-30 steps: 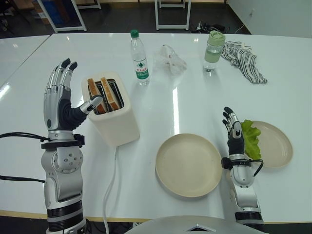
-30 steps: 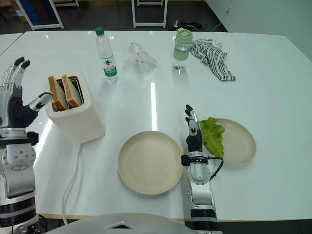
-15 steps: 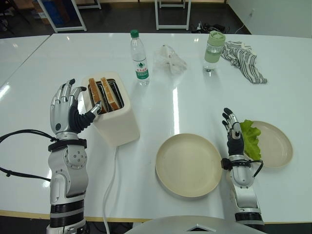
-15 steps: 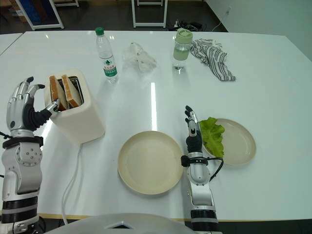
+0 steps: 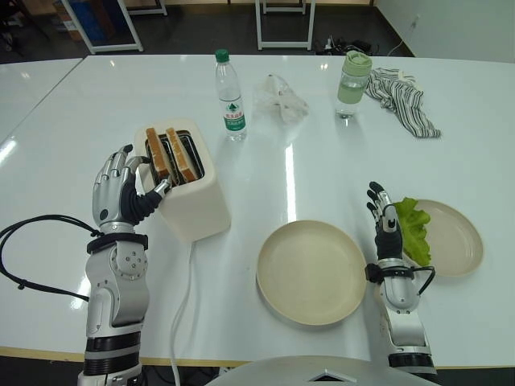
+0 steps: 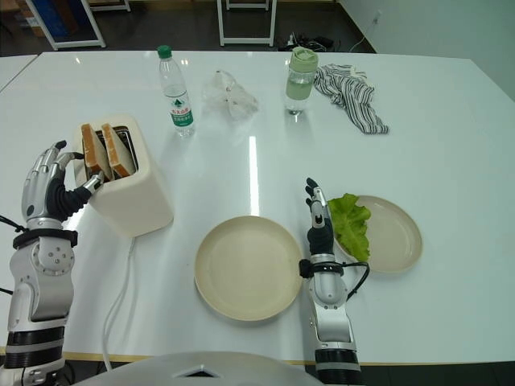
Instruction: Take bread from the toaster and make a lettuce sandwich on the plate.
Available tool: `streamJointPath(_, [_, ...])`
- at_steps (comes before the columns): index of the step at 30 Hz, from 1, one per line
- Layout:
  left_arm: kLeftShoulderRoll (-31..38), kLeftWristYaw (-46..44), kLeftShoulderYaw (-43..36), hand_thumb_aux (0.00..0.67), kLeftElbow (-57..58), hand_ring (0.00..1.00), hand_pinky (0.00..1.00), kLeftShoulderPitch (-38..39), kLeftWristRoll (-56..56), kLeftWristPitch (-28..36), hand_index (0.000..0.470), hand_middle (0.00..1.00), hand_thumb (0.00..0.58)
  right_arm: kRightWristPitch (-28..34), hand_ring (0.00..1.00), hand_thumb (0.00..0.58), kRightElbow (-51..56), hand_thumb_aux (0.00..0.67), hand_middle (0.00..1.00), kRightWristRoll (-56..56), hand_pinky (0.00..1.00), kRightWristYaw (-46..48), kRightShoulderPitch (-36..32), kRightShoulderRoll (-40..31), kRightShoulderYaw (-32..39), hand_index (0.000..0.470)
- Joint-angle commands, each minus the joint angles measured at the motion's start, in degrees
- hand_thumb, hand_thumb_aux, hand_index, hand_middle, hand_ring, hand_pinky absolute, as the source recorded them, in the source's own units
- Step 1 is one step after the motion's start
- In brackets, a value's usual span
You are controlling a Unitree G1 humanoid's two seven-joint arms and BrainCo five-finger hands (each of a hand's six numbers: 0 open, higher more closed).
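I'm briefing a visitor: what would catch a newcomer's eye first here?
The white toaster on the left, with two bread slices standing in its slots and the left hand beside it. Next, the empty plate near the front edge, and lettuce on a smaller plate to its right, by the right hand.

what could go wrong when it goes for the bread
1. The left hand is open at the toaster's top rim, beside the left slice. Closing from there might push or tip the toaster rather than grip a slice.
2. The cord runs toward the table edge beside that arm and could snag.
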Motion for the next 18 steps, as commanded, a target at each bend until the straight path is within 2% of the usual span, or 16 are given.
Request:
streamJointPath(1, [-0.44,-1.09,-1.45,0.202,1.82,0.0,0.0,-0.05,-0.65,2.43,0.142,0.0,0.297,0.84,0.0,0.0,-0.19,0.0,0.0,-0.05,0.0,0.11,0.22,-0.12,0.33,0.0])
streamJointPath(2, [-0.56,-1.19,-1.84,0.116,1.61,0.0,0.0,-0.15,-0.65,2.84,0.081,0.0,0.183,0.83,0.0,0.0,-0.18,0.0,0.0,-0.07,0.0,0.14,0.24,-0.14,0.35,0.0])
streamJointPath(3, [-0.66,-1.54,-2.26,0.0,1.39,0.0,0.0,-0.2,-0.87,3.2,0.0,0.0,0.0,0.83,0.0,0.0,-0.18,0.0,0.0,-0.07,0.0,0.15,0.26,-0.16,0.37,0.0])
streamJointPath(10, [-1.31,-2.52,-4.98,0.0,-0.33,0.0,0.0,-0.05,-0.48,5.02,0.0,0.0,0.0,0.83,0.0,0.0,0.0,0.0,0.0,-0.2,0.0,-0.05,0.37,-0.14,0.57,0.0])
streamJointPath(18, [0.28,-1.54,-4.52,0.0,2.59,0.0,0.0,-0.73,-0.56,5.75,0.0,0.0,0.0,0.82,0.0,0.0,0.03,0.0,0.0,-0.28,0.0,-0.26,0.52,-0.11,0.59,0.0])
